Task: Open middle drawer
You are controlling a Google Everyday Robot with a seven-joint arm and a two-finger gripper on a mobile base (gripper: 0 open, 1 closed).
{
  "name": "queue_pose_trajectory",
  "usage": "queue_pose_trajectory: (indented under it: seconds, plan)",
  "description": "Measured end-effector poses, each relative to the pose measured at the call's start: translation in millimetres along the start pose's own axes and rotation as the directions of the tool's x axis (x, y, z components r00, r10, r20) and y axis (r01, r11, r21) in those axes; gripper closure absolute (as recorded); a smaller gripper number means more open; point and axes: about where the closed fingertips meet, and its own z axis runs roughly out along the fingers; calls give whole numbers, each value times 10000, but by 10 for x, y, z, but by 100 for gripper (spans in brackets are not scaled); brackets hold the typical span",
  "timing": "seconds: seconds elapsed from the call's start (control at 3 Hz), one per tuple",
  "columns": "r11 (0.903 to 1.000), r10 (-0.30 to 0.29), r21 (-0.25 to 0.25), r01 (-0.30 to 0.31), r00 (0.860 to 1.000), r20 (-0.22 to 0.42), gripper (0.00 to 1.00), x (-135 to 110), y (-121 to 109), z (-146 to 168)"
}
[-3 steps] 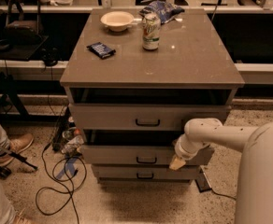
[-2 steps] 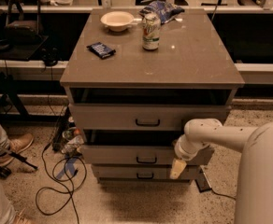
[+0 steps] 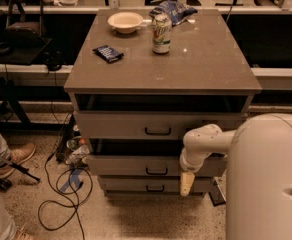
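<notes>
The middle drawer [image 3: 126,166] is the grey-beige front between two others, with a small black loop handle [image 3: 156,171]. It stands a little forward of the bottom drawer [image 3: 131,185], with a dark gap above it. My gripper [image 3: 186,184] hangs from the white arm [image 3: 202,143], pointing down at the right end of the drawer fronts. It is level with the bottom drawer, to the right of both handles and holding neither.
The top drawer [image 3: 116,126] also stands slightly out. On the cabinet top are a can [image 3: 161,33], a bowl [image 3: 125,21], a blue packet [image 3: 108,53] and a chip bag [image 3: 175,9]. Cables [image 3: 61,194] and a person's shoe [image 3: 13,160] are on the floor left. My white body [image 3: 266,179] fills the lower right.
My gripper has dropped a little, from beside the middle drawer front to level with the bottom drawer. The drawers have not visibly moved.
</notes>
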Motion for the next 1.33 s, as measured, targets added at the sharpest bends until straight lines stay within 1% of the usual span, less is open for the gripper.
queue_pose_trajectory:
  seconds: [0.33,0.67,1.33]
  plan:
    - [9994,-152,-300,148,9998,-148,15,6,15,97]
    - [9986,-219,-468,230,9995,245,41,38,32,107]
    - [9987,-213,-450,228,9992,334,85,43,43,81]
